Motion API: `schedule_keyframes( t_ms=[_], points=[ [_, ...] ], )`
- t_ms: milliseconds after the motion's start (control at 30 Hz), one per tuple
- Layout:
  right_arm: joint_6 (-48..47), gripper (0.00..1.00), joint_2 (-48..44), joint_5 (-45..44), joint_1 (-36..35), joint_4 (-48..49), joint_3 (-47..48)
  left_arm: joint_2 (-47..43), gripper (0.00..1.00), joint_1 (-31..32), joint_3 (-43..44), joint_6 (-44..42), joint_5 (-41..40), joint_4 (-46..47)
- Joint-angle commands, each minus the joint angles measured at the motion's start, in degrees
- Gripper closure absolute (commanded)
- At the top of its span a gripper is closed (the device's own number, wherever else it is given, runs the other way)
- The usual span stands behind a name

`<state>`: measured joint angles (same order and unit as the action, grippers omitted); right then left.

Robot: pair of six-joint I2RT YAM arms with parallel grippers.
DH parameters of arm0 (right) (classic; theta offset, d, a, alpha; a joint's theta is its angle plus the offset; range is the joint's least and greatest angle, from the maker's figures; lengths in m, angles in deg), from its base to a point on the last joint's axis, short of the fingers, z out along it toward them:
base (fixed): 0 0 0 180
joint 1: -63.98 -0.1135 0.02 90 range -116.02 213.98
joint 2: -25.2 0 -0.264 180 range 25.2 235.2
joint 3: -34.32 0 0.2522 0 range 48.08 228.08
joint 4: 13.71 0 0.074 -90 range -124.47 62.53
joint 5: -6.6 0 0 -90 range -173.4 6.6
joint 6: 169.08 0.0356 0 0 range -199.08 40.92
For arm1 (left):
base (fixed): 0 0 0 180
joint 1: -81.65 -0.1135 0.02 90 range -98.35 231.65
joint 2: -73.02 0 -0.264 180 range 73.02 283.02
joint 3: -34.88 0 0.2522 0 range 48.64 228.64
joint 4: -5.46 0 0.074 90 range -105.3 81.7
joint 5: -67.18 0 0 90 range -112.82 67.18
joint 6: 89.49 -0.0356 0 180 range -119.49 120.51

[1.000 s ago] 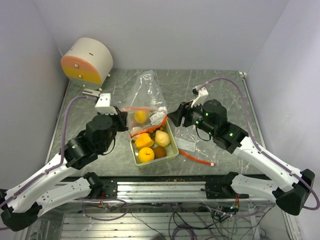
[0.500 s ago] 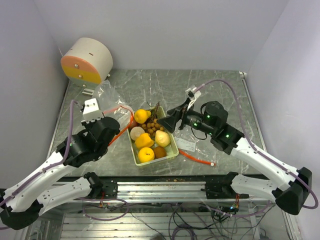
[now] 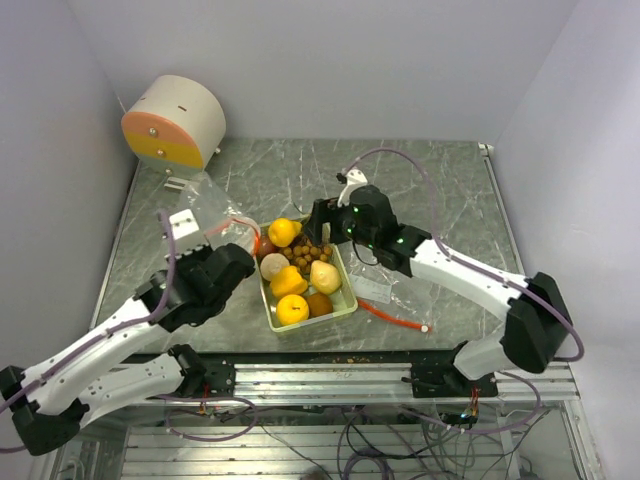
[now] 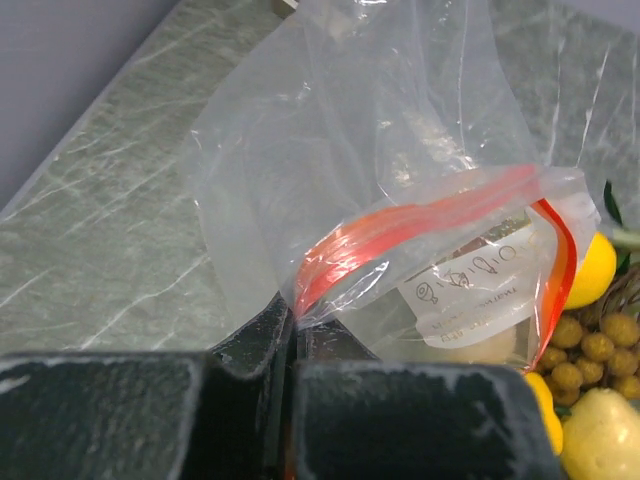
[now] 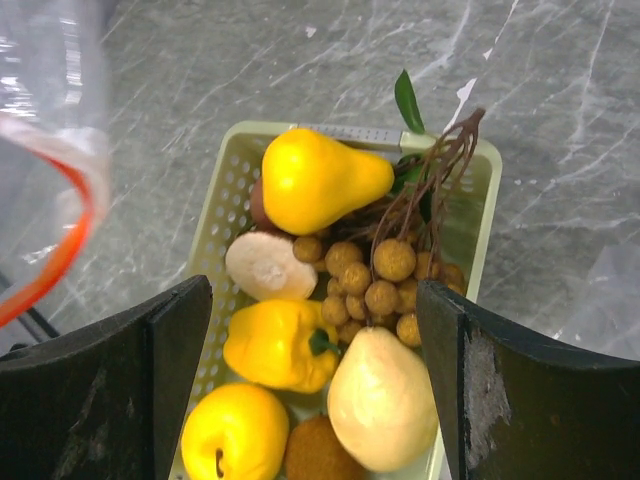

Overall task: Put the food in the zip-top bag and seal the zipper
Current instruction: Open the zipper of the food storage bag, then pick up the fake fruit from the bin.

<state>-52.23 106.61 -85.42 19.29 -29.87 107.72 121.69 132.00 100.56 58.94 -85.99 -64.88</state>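
The clear zip-top bag (image 3: 207, 203) with a red zipper (image 3: 236, 222) lies left of the pale green tray (image 3: 352, 296). My left gripper (image 3: 243, 250) is shut on the bag's zipper edge, as the left wrist view (image 4: 293, 318) shows on the bag (image 4: 380, 130). The tray (image 5: 225, 195) holds a yellow pear-shaped fruit (image 5: 315, 180), brown berries (image 5: 385, 280), a pale pear (image 5: 385, 400), a yellow pepper (image 5: 275, 345), a yellow apple (image 5: 235, 435) and a brown fruit (image 5: 320, 455). My right gripper (image 3: 318, 225) is open and empty, hovering over the tray's far end (image 5: 315, 380).
A round cream and orange container (image 3: 175, 122) stands at the back left. A second flat plastic bag (image 3: 380, 285) with a red strip (image 3: 395, 318) lies right of the tray. Walls close in on both sides.
The bag has come off the tray and gone left with my left gripper. My right gripper opened wider and swung left over the tray's far end.
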Motion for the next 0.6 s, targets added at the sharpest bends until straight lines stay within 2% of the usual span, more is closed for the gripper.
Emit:
schedule_keyframes(
  t_ms=[0, 233, 567],
  points=[
    [1.52, 0.17, 5.49, -2.35, 0.15, 1.84, 4.46, -5.89, 0.93, -0.29, 3.53, 7.35, -7.9, -7.58],
    [3.54, 0.17, 18.08, -3.46, -1.45, -0.37, 14.04, -13.91, 0.93, -0.33, 2.43, 1.39, -7.44, -3.5],
    [5.58, 0.17, 31.53, -13.39, -6.17, -6.36, 26.55, -15.09, 0.93, -0.27, 3.23, 0.01, -5.19, -3.77]
  ],
)
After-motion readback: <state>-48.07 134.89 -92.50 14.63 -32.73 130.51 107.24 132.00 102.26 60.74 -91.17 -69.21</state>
